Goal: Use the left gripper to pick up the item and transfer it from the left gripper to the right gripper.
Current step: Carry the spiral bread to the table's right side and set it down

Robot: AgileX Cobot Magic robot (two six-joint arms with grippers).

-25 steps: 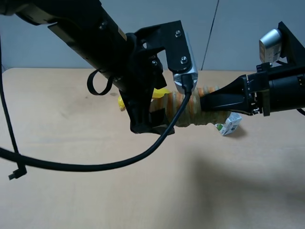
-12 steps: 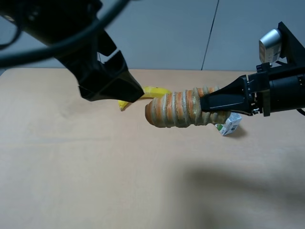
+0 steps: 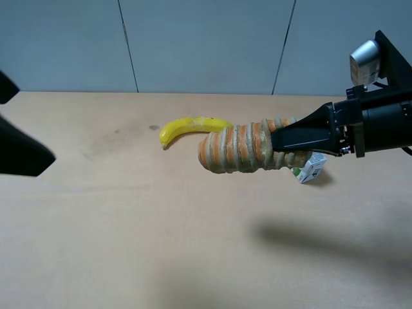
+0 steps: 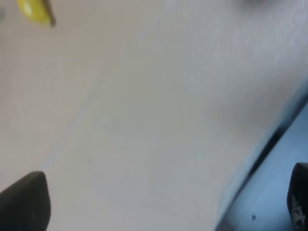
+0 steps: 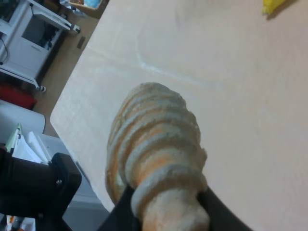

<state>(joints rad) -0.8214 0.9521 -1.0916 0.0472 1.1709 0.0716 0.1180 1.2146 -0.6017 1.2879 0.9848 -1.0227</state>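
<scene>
Tally: one ribbed roll (image 3: pixel 239 148), one yellow banana (image 3: pixel 190 125), one small white-blue carton (image 3: pixel 312 170). Two black grippers seen: one left gripper (image 3: pixel 38 158), one right gripper (image 3: pixel 277 140). One tan table (image 3: pixel 129 225), one grey wall (image 3: pixel 206 45) behind.

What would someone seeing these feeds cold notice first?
The ribbed tan-and-orange item hangs in mid-air right of centre, one end clamped in the right gripper, the rest sticking out toward the left. Behind it a yellow banana lies on the table, and a small white-blue carton sits below the gripper. The left gripper is at the far left edge, open and empty.
</scene>
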